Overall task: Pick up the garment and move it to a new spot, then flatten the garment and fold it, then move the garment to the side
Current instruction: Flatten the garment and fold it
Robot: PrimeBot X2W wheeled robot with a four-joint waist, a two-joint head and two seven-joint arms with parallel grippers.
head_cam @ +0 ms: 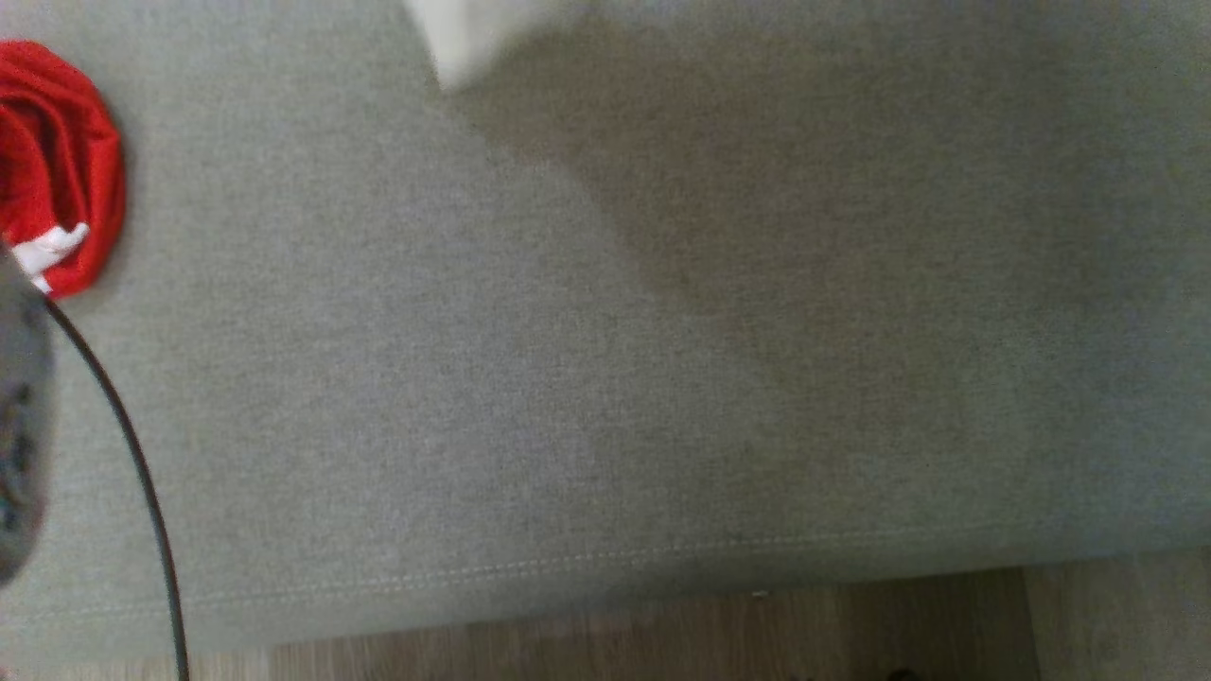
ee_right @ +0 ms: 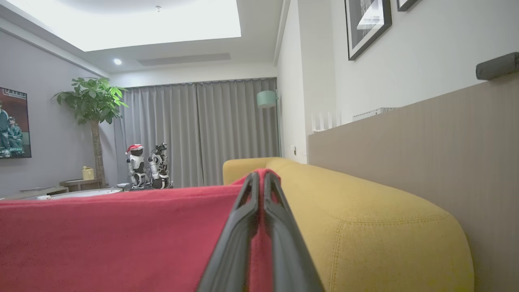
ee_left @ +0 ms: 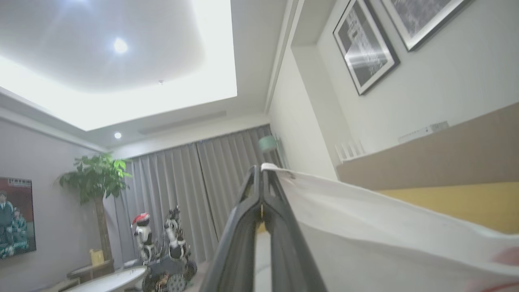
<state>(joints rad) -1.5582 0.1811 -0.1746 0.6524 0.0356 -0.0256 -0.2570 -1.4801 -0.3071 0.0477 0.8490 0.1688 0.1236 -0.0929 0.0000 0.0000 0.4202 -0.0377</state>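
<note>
The garment is red and white cloth. In the left wrist view my left gripper [ee_left: 261, 168] is shut on the edge of a white stretch of the garment [ee_left: 365, 219], which runs off to the right with a hint of red at the lower corner. My right gripper [ee_right: 261, 174] is shut on a red stretch of the garment [ee_right: 121, 235] that spreads to the left, in the right wrist view. The head view has a bunched red piece with a white trim [head_cam: 57, 161] on the grey cushion [head_cam: 568, 359] at the far left, and a white corner [head_cam: 459, 38] at the top.
A blurred grey arm part [head_cam: 19, 426] with a black cable [head_cam: 142, 473] stands at the left edge. The cushion's front seam runs above a strip of wooden floor [head_cam: 662, 634]. A yellow sofa back [ee_right: 365, 211] and a wood-panelled wall [ee_right: 425, 142] lie to the right.
</note>
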